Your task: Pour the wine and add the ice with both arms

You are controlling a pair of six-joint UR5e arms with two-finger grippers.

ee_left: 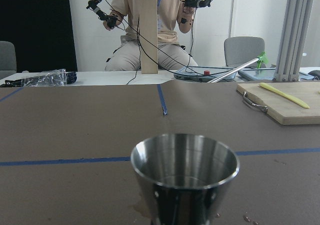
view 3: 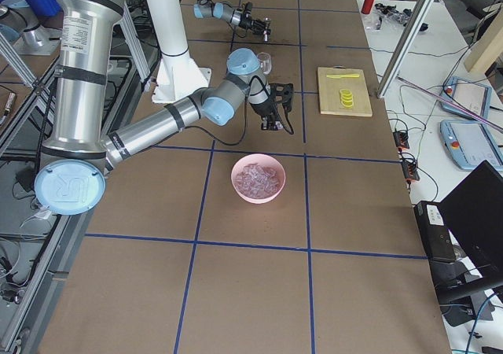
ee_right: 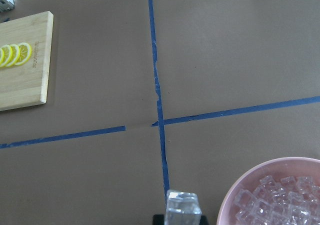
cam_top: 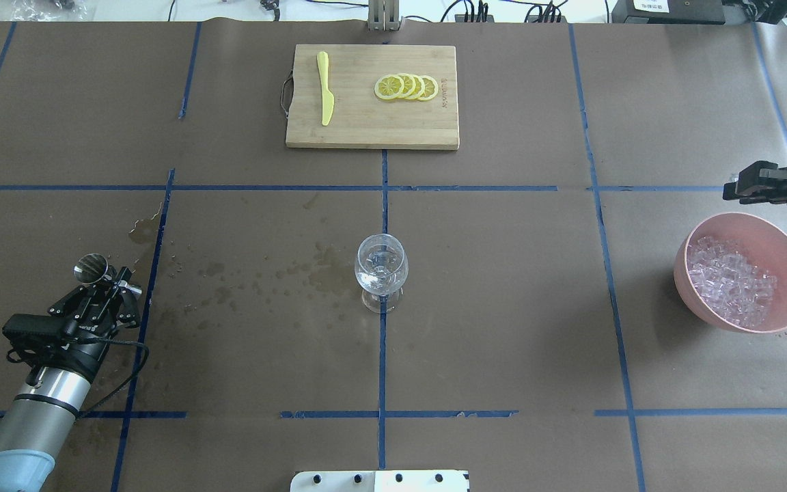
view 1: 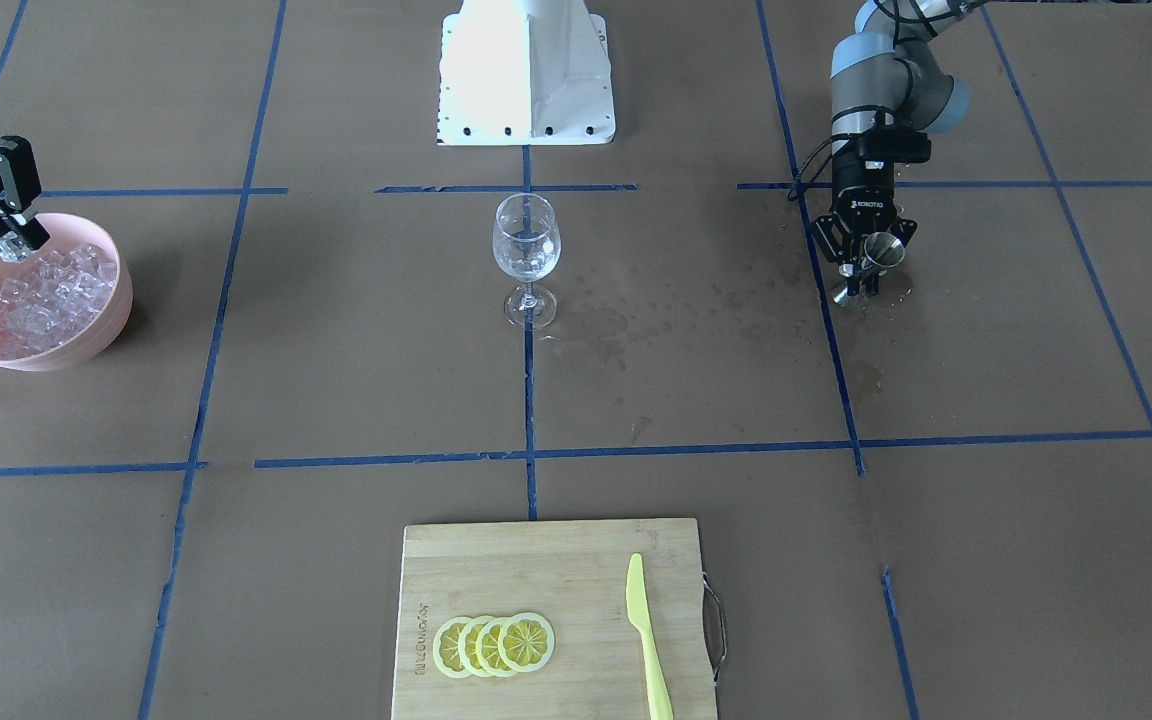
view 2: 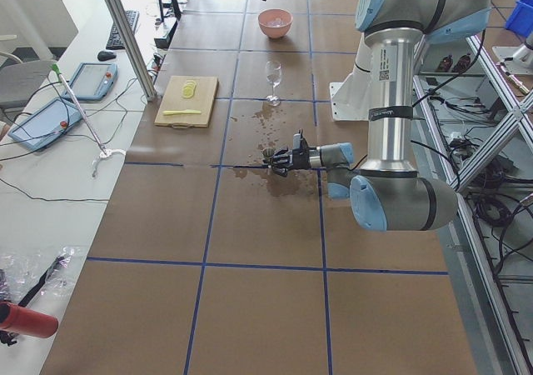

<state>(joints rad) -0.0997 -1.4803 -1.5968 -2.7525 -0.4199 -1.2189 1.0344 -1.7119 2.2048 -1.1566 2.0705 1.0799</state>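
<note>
A clear stemmed glass [view 1: 526, 250] stands mid-table with a little colourless wine [cam_top: 378, 279] in its bowl. My left gripper [view 1: 858, 285] is low over the table, shut around the waist of an upright steel jigger [cam_top: 91, 268]. In the left wrist view the jigger [ee_left: 185, 177] fills the foreground and the fingers are hidden. My right gripper [view 1: 16, 247] is shut on one ice cube [ee_right: 182, 211] just above the far rim of a pink bowl [cam_top: 691, 290]. The bowl holds a heap of ice [cam_top: 732, 280].
A bamboo cutting board [cam_top: 366, 126] with lemon slices [cam_top: 407, 87] and a yellow knife [cam_top: 326, 89] lies at the table's far side. Wet spots [cam_top: 257, 280] lie between jigger and glass. The white base block [view 1: 526, 75] stands behind the glass.
</note>
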